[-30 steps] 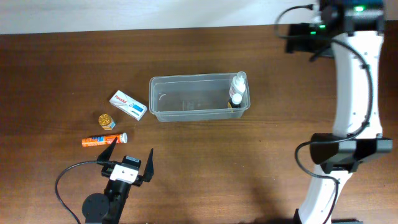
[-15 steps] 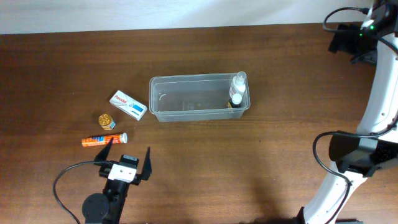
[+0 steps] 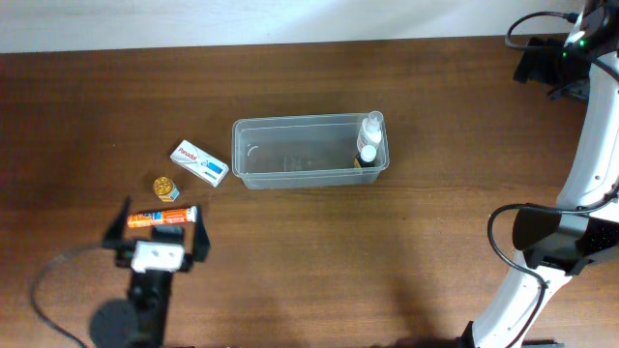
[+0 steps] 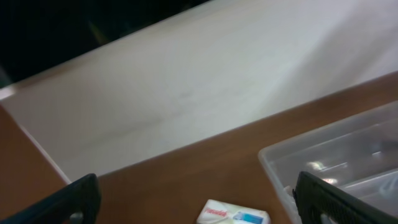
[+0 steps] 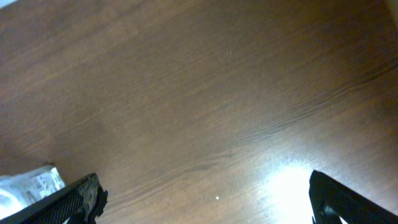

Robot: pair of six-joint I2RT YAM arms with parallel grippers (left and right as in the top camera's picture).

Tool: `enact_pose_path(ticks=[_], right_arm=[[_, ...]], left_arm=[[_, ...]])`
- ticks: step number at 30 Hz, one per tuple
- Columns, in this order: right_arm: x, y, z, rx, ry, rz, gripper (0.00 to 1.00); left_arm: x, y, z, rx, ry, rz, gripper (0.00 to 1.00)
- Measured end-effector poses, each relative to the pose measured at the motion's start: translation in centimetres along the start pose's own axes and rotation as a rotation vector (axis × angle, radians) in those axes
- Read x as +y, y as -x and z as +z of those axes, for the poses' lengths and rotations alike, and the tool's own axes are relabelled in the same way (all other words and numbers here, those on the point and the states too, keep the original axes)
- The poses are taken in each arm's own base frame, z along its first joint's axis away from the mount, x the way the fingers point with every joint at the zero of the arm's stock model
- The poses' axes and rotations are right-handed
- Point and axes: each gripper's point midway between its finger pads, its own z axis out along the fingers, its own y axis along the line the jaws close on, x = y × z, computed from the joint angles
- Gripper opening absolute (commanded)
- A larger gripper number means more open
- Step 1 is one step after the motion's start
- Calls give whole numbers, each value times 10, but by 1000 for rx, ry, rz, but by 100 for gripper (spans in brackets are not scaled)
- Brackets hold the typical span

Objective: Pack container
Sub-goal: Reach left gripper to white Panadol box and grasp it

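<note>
The clear plastic container (image 3: 295, 155) stands at the table's middle, with a white bottle (image 3: 371, 129) and a small dark bottle (image 3: 366, 155) at its right end. Its corner shows in the left wrist view (image 4: 339, 165). A white-and-blue carton (image 3: 200, 162) (image 4: 233, 214), a gold-capped jar (image 3: 165, 187) and an orange tube (image 3: 162, 217) lie to its left. My left gripper (image 3: 161, 226) (image 4: 198, 206) is open, its fingers high above the table. My right gripper (image 3: 542, 64) (image 5: 205, 199) is open and empty, high over the far right corner.
A pale wall strip runs along the table's far edge (image 3: 193, 24). The left arm's cable (image 3: 48, 280) loops at the front left. The right arm's base (image 3: 551, 242) stands at the right side. A pale crinkled object (image 5: 28, 186) shows at the right wrist view's left edge.
My left gripper has moved left and away from the front edge, and now points level, high above the table. My right arm swung right to the far corner, then held still.
</note>
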Motion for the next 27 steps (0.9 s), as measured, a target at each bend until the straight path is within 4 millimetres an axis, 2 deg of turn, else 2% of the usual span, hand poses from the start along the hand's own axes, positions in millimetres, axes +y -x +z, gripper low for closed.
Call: enact_pose_path(ticks=[3,6,8,10,12,16,24,27], right_arm=[[0,0,0,0,0,0,98],[-1,1,0,-3,-4,0,98],[-1,0,0,-1,-3,0,98],[-1,0,0,-1,-4,0,98],[-1,0,0,-1,-4,0,98],[-1,0,0,-1,-4,0,98],[-1,0,0,-1,-4,0,98],[-1,0,0,-1,-4,0,98]], left_arm=[[21,30,18,88,-13,-7,100],[31,43,44,204,-81,-35,100],[33,42,63,312,-149,-72,100],[31,37,82,413,-218,-112,100],[25,22,98,519,-285,-153,100],[7,-6,118,645,-401,-226,100],[-27,-55,141,760,-563,-357,100],[-33,-63,148,760,-587,-380,100]])
